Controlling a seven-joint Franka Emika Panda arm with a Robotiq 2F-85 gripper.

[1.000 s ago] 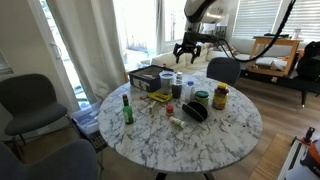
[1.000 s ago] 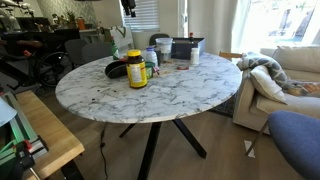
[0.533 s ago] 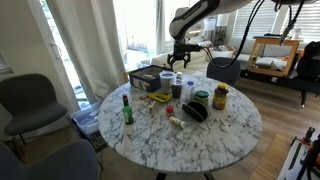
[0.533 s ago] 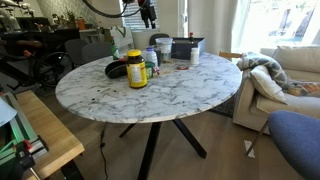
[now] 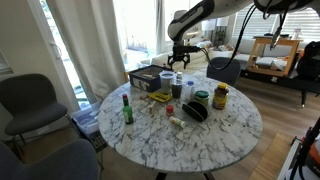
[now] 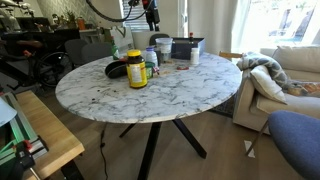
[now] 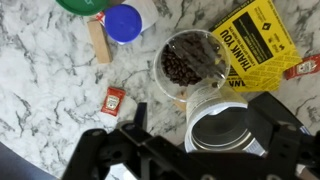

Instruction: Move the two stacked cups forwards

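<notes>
In the wrist view the two stacked cups stand on the marble table as a pale translucent tumbler with a dark inside, seen from straight above. My gripper is open, with one black finger on each side of the cups and well clear of their rim. In both exterior views the gripper hangs above the cluster of cups and jars at the far part of the table. The stacked cups are hard to single out there.
A clear cup of coffee beans stands right beside the stacked cups. Near them lie a yellow packet, a blue-lidded jar and a ketchup sachet. Further off stand a yellow-lidded jar and a green bottle.
The gripper has moved a short way across and down above the cluster of cups. In the last half second it has kept moving slowly.
</notes>
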